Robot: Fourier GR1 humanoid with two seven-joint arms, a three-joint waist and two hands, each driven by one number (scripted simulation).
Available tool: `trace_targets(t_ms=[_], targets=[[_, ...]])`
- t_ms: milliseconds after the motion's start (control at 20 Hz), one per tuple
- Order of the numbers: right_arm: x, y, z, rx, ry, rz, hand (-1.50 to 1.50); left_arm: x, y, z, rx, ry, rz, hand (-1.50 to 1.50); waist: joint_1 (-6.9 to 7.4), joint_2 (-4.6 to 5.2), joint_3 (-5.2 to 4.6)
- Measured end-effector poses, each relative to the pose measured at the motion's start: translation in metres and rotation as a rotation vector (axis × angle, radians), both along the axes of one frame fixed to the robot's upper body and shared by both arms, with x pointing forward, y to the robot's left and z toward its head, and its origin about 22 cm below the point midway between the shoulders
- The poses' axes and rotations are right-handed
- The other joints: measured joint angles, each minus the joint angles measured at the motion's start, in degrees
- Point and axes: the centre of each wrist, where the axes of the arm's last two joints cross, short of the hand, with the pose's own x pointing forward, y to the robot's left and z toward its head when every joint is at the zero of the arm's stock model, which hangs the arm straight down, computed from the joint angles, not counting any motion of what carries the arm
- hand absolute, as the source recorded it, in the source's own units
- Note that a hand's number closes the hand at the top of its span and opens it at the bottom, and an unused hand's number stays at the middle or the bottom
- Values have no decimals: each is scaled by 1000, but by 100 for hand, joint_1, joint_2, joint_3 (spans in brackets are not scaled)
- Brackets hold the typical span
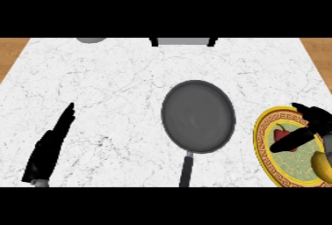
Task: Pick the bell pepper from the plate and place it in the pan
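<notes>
A dark grey pan [198,115] lies in the middle of the white marble counter, its handle [186,169] pointing toward me. At the right edge sits a plate [262,132] with a yellow patterned rim. On it lies a red bell pepper [283,132]. My right hand [310,115] hovers over the plate, fingers beyond the pepper and thumb [293,140] crossing its near side, spread and not closed on it. My left hand [50,147] rests open at the left, fingers straight and pointing away from me.
A yellow object [321,166] lies on the plate's near right part, partly cut off by the view. A grey round thing [91,39] and a grey block with black sides [183,41] sit at the counter's far edge. Wood floor shows past both far corners.
</notes>
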Motion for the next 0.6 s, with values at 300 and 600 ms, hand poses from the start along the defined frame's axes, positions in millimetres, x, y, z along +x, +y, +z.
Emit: trace_targets(t_ms=[300,600], targets=[[2,1,-15,-2,22,-12,-150,-4,3,-5,1,-4,4,0,1,0,0],[4,-2,-31,-13,48,-24,-150,1,-1,-2,2,-8,7,0,-2,1,1]])
